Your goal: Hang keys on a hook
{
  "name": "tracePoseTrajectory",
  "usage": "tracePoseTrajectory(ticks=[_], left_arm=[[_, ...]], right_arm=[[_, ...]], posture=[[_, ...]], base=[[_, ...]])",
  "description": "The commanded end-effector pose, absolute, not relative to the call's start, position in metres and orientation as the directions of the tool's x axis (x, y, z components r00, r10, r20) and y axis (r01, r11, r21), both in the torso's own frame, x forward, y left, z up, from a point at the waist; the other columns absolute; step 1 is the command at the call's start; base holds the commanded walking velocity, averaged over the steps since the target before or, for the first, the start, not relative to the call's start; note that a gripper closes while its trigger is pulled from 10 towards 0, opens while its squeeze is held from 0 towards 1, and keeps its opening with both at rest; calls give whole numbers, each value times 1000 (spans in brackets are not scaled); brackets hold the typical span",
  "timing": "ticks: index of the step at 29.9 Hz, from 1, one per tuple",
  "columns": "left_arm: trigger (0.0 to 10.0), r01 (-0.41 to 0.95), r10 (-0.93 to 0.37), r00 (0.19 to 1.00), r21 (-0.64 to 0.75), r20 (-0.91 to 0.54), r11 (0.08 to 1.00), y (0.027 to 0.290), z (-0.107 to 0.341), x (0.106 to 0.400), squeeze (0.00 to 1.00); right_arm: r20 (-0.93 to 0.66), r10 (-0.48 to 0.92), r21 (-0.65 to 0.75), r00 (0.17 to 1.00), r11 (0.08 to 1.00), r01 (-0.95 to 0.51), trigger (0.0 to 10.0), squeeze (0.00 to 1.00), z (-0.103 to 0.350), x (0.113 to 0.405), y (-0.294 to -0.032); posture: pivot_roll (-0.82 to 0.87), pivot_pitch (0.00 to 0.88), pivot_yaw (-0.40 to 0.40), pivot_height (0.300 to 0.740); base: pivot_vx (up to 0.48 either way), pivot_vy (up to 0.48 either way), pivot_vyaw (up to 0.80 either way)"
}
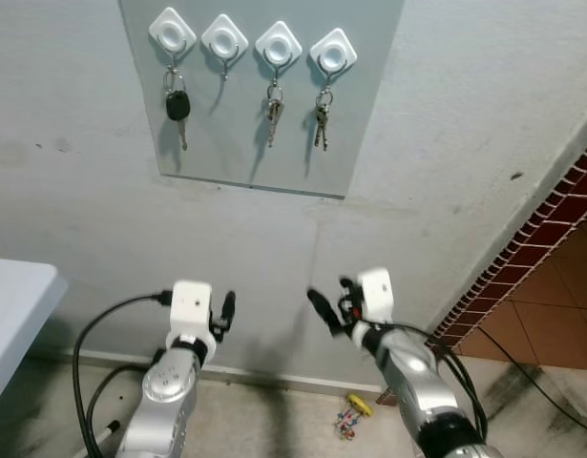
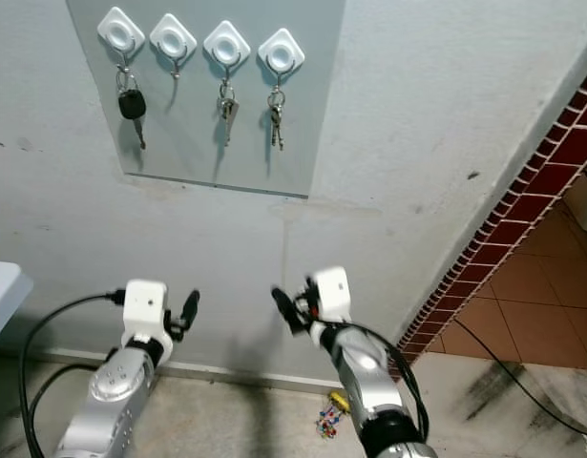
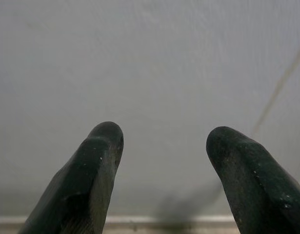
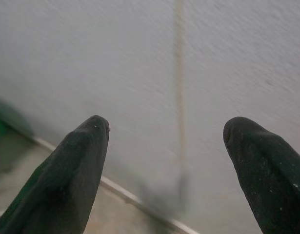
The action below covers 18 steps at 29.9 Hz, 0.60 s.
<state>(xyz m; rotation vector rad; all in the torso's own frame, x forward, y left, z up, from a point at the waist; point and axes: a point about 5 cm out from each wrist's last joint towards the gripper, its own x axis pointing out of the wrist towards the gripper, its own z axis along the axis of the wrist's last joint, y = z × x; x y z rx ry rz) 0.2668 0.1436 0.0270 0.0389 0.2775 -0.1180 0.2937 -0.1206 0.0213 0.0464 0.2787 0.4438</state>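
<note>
Right claw (image 1: 324, 307) is raised before the grey wall (image 1: 465, 143), fingers spread wide, holding nothing. Left claw (image 1: 226, 310) sits level with it, well apart, likewise parted and empty. Above, a grey panel (image 1: 369, 95) carries four white hooks. Car key (image 1: 178, 105) hangs on the first hook (image 1: 172, 31); second hook (image 1: 223, 40) is bare; key bunches (image 1: 273, 107) hang from the third and fourth. A colourful keyring (image 1: 351, 415) lies on the floor (image 1: 274, 425) by the wall base, below the right arm. White table (image 1: 11, 305) edge at left.
</note>
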Motion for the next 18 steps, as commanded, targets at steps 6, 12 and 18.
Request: tracePoseTrajectory(ticks=[6,12,18], left_arm=[[10000,113,-79,906,58,-415,992,149,-14,251,0],[10000,104,-52,849,70,-526,992,155,-45,230,0],[10000,81,-33,799,52,-601,995,156,-60,215,0]], right_arm=[[-436,328,69,838,941,-332,10000,1000,-17,265,-145],[-556,224,27,800,967,-252,10000,1000,-41,242,-165],[-665,121,-9,737,985,-170,10000,0,-60,218,-183]], posture=[[-75,0,-24,728],[-86,0,-24,728],[-88,0,-30,728]], base=[[0,0,0],[0,0,0],[0,0,0]])
